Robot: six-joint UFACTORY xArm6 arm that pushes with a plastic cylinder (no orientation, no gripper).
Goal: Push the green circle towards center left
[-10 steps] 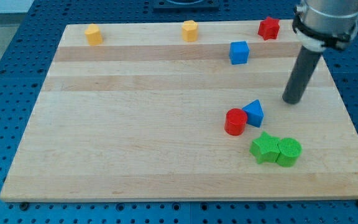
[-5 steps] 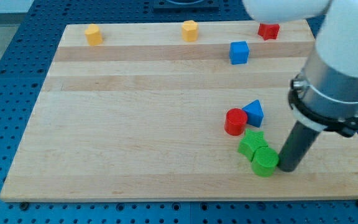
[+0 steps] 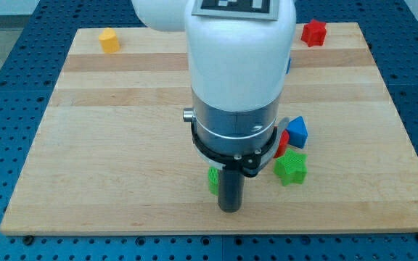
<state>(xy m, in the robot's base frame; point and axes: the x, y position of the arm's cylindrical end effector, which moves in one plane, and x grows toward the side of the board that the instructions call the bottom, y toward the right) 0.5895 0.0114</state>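
Observation:
The green circle (image 3: 213, 180) shows only as a sliver near the board's bottom middle, mostly hidden behind my rod. My tip (image 3: 228, 209) rests on the board just to its right and a little below, touching or almost touching it. The green star (image 3: 290, 167) lies apart to the right. The arm's big white and grey body covers the board's middle.
A red cylinder (image 3: 283, 143) and a blue triangle (image 3: 297, 131) sit just above the green star. A yellow block (image 3: 108, 39) is at the top left, a red star (image 3: 313, 32) at the top right. The wooden board (image 3: 122, 145) ends close below my tip.
My tip swept from the right side of the board to the bottom middle, pushing the green circle leftward away from the green star. The arm now hides the blue cube and the second yellow block.

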